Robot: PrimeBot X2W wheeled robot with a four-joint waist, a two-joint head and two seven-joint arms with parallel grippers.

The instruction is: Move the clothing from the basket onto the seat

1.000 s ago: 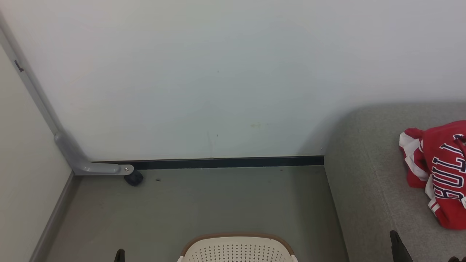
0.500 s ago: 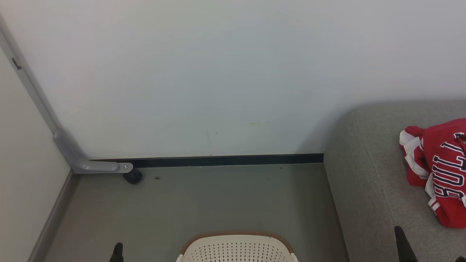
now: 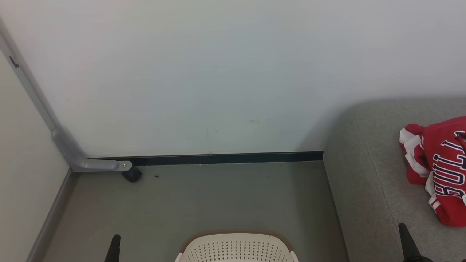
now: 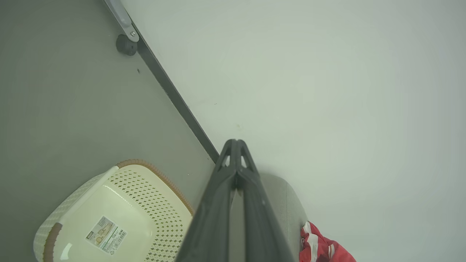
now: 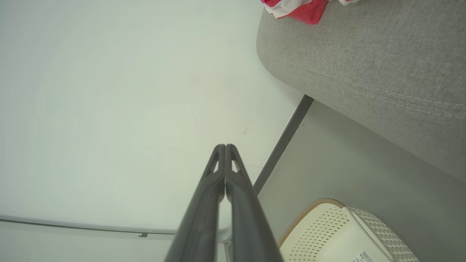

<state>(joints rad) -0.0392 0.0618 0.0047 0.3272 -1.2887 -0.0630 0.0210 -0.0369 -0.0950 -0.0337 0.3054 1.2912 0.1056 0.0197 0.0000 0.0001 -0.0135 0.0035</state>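
Note:
The clothing (image 3: pixel 440 167), red with white trim and dark navy letters, lies bunched on the grey seat (image 3: pixel 367 182) at the right edge of the head view. The cream basket (image 3: pixel 236 249) with its brown rim stands on the floor at bottom centre; its inside shows bare with a label in the left wrist view (image 4: pixel 109 222). My left gripper (image 3: pixel 115 240) rises at lower left, left of the basket, shut with nothing in it (image 4: pixel 236 142). My right gripper (image 3: pixel 403 231) rises at lower right over the seat's front, shut and empty (image 5: pixel 225 147).
A pale wall (image 3: pixel 218 72) with a dark skirting strip (image 3: pixel 218 159) closes the back. A grey metal bracket with a black caster (image 3: pixel 131 175) sits in the left corner. Grey-green floor (image 3: pixel 218 200) lies between wall, basket and seat.
The whole head view has shifted slightly, so the camera has tilted. Both grippers' fingertips show a little higher in it now. Clothing, basket and seat lie as before.

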